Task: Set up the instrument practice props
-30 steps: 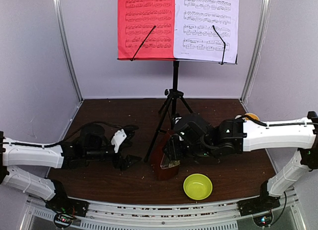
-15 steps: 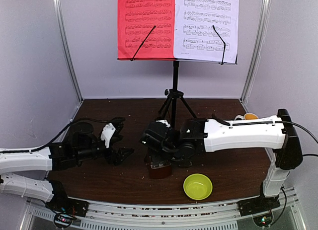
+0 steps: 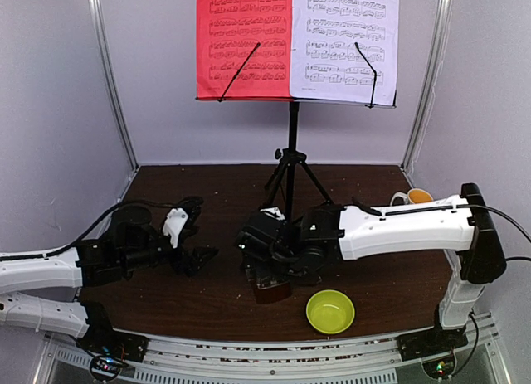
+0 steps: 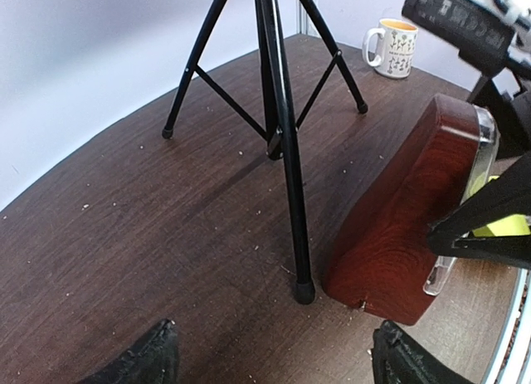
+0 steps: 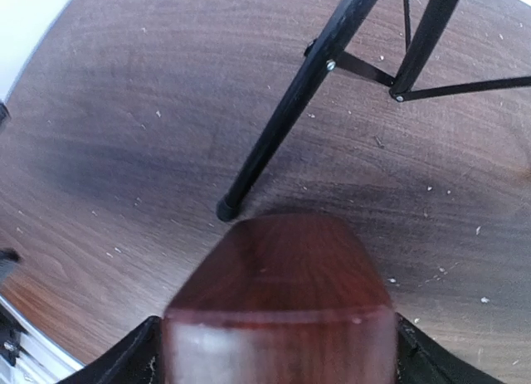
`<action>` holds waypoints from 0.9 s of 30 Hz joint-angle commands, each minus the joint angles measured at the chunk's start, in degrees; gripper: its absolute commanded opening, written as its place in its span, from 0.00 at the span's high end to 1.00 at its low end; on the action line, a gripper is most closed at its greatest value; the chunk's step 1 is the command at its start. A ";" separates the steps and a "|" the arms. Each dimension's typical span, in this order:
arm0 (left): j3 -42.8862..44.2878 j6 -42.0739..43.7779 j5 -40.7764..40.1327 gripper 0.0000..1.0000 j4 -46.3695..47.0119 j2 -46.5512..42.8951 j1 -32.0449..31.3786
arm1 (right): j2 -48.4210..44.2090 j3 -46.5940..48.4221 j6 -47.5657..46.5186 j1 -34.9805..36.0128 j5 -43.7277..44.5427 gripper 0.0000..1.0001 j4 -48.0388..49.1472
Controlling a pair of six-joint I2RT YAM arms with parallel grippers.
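On the stand (image 3: pixel 292 135), two sheets (image 3: pixel 243 40) (image 3: pixel 344 40); right tool (image 5: pixel 278 351) clamps one metronome (image 4: pixel 398 210); left tool (image 4: pixel 270 359) apart.

The stand legs (image 4: pixel 286 152) straddle the table (image 4: pixel 124 235) centre, one foot just beside the metronome (image 4: pixel 398 226) clasped in the right gripper (image 5: pixel 278 355). Bare wood lies open ahead of the left gripper (image 4: pixel 278 359), its fingers spread. The bowl (image 3: pixel 330 311) and mug (image 4: pixel 394 46) occupy the right side.

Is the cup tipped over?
No, the mug stands upright on the table, with its open top facing up.
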 commanded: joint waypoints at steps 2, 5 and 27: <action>1.26 0.23 1.05 0.17 -0.78 -0.51 0.36 | -4.84 -0.67 -3.40 0.13 0.24 0.04 3.82; 2.01 0.09 3.76 0.18 -1.76 -0.28 0.36 | -8.61 -3.31 -7.16 -0.10 -2.11 0.02 7.17; 11.29 -3.81 13.76 0.58 -0.74 15.65 0.36 | -18.10 -34.49 -21.55 -13.79 -27.65 0.75 34.04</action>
